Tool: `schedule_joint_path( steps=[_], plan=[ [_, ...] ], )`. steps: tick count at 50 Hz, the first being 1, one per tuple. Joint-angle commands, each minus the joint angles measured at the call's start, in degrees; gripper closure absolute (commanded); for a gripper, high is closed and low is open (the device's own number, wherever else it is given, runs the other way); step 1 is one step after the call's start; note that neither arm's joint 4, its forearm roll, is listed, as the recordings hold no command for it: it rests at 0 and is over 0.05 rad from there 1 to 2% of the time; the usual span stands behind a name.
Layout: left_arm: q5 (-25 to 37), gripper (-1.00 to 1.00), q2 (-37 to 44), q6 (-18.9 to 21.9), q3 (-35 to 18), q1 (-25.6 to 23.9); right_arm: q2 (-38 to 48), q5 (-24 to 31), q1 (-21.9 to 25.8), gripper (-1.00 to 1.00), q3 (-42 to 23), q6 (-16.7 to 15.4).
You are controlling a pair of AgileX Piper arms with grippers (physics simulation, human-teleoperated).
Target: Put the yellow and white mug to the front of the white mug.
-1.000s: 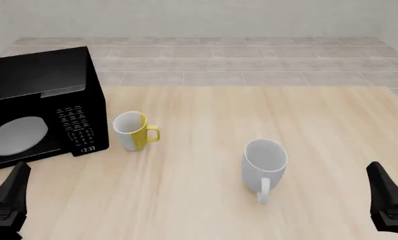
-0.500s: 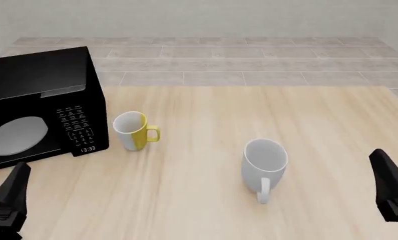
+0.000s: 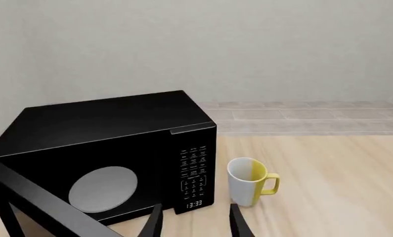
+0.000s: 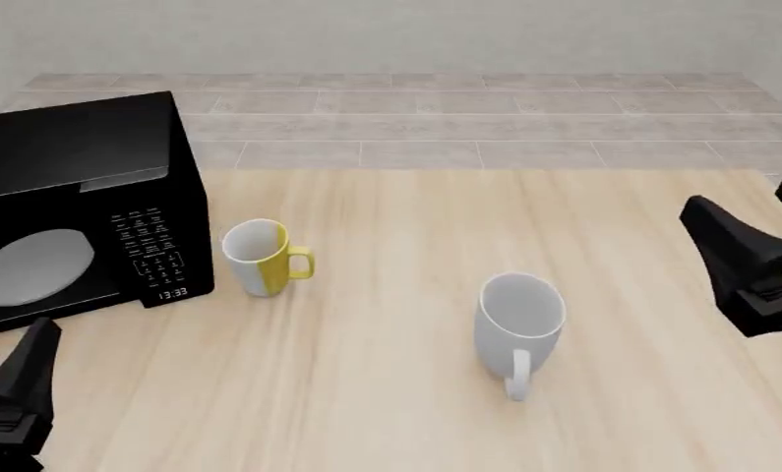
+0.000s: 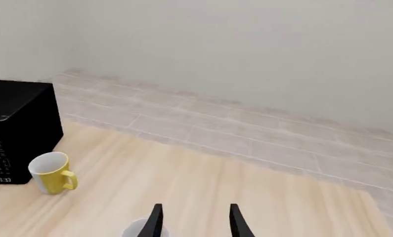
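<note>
- left hand (image 4: pixel 17 393): low at the near-left corner of the bench (image 4: pixel 404 413), in front of the microwave. Fingers apart in its wrist view, nothing between them. Well apart from both mugs.
- microwave (image 4: pixel 69 211): black, far left of the bench, door open, clock lit. Not part of the task, but it crowds the small mug's left side.
- yellow and white mug (image 4: pixel 260 258): upright on the bench just beside the microwave's keypad side, yellow handle pointing right toward bench centre. Nothing touching it. Looks untouched, not yet picked.
- white mug (image 4: pixel 519 323): upright right of centre, nearer the camera than the small mug, handle toward the near edge. Well apart from the yellow and white mug, bare bench between them.
- right hand (image 4: pixel 745 265): raised over the right edge of the bench, right of the white mug, touching nothing. Wrist view shows fingers apart and empty, with the white mug's rim just visible between them at the frame edge.
- progress: my read is nothing done yet. No grasp, target spot in front of the white mug unoccupied.
- left to do: reach the small mug, close on it, lift, carry across, set down in front of the white mug, release. Left hand is the nearer one to it; watch clearance to the microwave on approach.
</note>
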Motion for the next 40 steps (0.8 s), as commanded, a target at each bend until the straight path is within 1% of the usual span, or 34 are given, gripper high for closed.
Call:
schedule_joint_path(
  steps=[1,2,4,5,6,7,8,10,11,12,13,14,17,18,20,22,23,25,26,27,28,29,32,34,35,36,40],
  plan=[
    [0.43,-1.00,-0.30,-0.07,-0.11,-0.01,7.83,0.21,5.08,-1.00,-6.87,-2.40],
    [0.53,-1.00,-0.34,-0.09,-0.16,-0.01,8.08,0.63,5.03,-1.00,-7.52,-2.45],
    [0.63,-1.00,-0.44,0.00,-0.21,-0.01,9.52,1.78,6.74,-1.00,-9.66,-3.42],
    [0.63,-1.00,-0.48,0.05,-0.19,-0.02,9.81,1.95,7.83,-1.00,-10.33,-4.17],
    [0.65,-1.00,-0.52,0.08,-0.18,-0.02,10.94,2.78,10.40,-1.00,-11.89,-4.02],
    [0.69,-1.00,-0.52,0.04,-0.20,-0.02,12.02,3.28,11.15,-1.00,-12.56,-6.19],
    [0.76,-1.00,-0.52,-0.06,-0.22,-0.01,12.93,4.23,10.76,-1.00,-14.03,-7.22],
    [0.76,-1.00,-0.52,-0.08,-0.21,-0.01,14.27,5.62,11.04,-1.00,-16.16,-7.35],
    [0.77,-1.00,-0.57,-0.01,-0.21,-0.02,15.80,6.69,10.90,-1.00,-17.61,-9.44],
    [0.78,-1.00,-0.60,0.08,-0.23,-0.03,17.12,8.04,10.99,-1.00,-19.98,-9.07],
    [0.82,-1.00,-0.59,0.04,-0.27,-0.02,17.87,8.57,11.11,-1.00,-20.78,-9.30],
    [0.84,-1.00,-0.58,-0.05,-0.25,-0.02,19.83,9.95,11.83,-1.00,-22.29,-10.15],
    [0.76,-1.00,-0.58,-0.03,-0.17,-0.02,22.02,11.37,13.39,-1.00,-25.03,-11.52],
    [0.84,-1.00,-0.58,0.03,-0.28,-0.03,23.25,12.10,14.10,-1.00,-25.93,-13.02],
    [0.79,-1.00,-0.62,0.07,-0.21,-0.03,24.48,13.35,14.57,-1.00,-28.21,-12.83],
    [0.87,-1.00,-0.59,-0.05,-0.25,-0.02,26.31,14.66,15.13,-1.00,-30.09,-14.23],
    [0.89,-1.00,-0.56,-0.05,-0.30,-0.02,27.06,15.10,16.45,-1.00,-30.98,-14.48],
    [0.77,-1.00,-0.58,0.03,-0.21,-0.03,28.46,15.98,16.25,-1.00,-32.60,-14.73],
    [0.73,-1.00,-0.60,0.06,-0.17,-0.03,29.50,16.41,16.72,-1.00,-33.24,-16.31],
    [0.78,-1.00,-0.58,0.04,-0.23,-0.03,29.73,16.45,16.57,-1.00,-33.69,-16.17],
    [0.79,-1.00,-0.54,-0.05,-0.22,-0.02,31.17,16.99,17.01,-1.00,-34.59,-17.22],
    [0.79,-1.00,-0.54,-0.05,-0.22,-0.02,31.43,17.02,17.01,-1.00,-34.90,-16.93],
    [0.73,-1.00,-0.53,0.05,-0.22,-0.03,33.49,17.63,17.55,-1.00,-36.06,-17.90],
    [0.69,-1.00,-0.48,0.01,-0.20,-0.02,34.22,17.74,17.53,-1.00,-36.87,-17.82],
    [0.76,-1.00,-0.43,-0.03,-0.31,-0.02,35.08,18.20,18.21,-1.00,-37.29,-18.76],
    [0.73,-1.00,-0.42,-0.04,-0.27,-0.02,35.73,18.49,18.27,-1.00,-38.06,-18.71],
    [0.50,-1.00,-0.36,0.03,-0.14,-0.03,38.33,19.90,19.24,-1.00,-40.27,-20.33]
  ],
)
